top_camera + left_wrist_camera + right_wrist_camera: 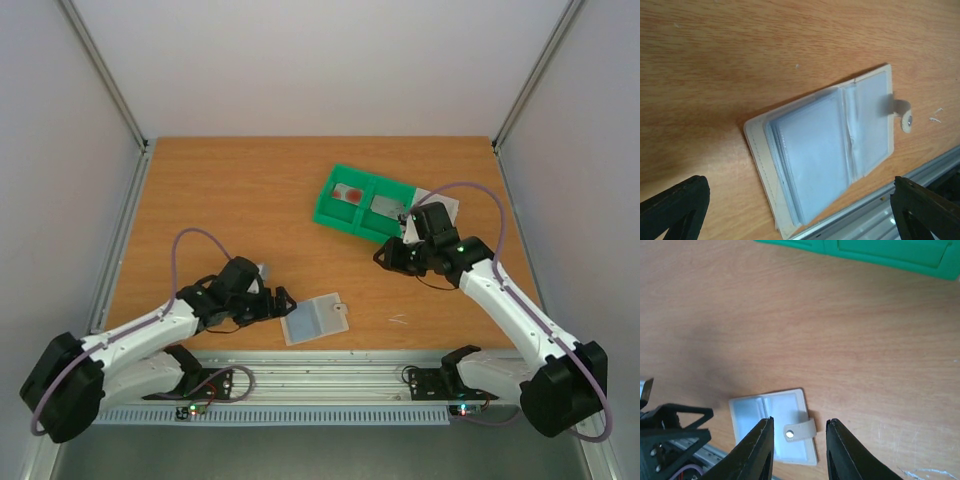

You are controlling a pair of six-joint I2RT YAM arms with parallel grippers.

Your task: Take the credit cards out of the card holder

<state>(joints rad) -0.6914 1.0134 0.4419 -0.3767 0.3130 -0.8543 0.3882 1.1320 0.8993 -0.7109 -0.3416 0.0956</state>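
The left gripper (282,303) hangs wide open and empty just beside the card holder (315,318), which lies open near the table's front edge with its sleeves apparently bare. The right gripper (388,257), half open, holds nothing by the green tray (335,215), where the credit cards (350,192) seem to lie. The next move is the left gripper going in over the card holder.

White arms (140,337), black joints (62,385) (purple cables (178,262)).

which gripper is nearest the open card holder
The left gripper: it sits open just beside the card holder, while the right gripper is farther off, next to the green tray.
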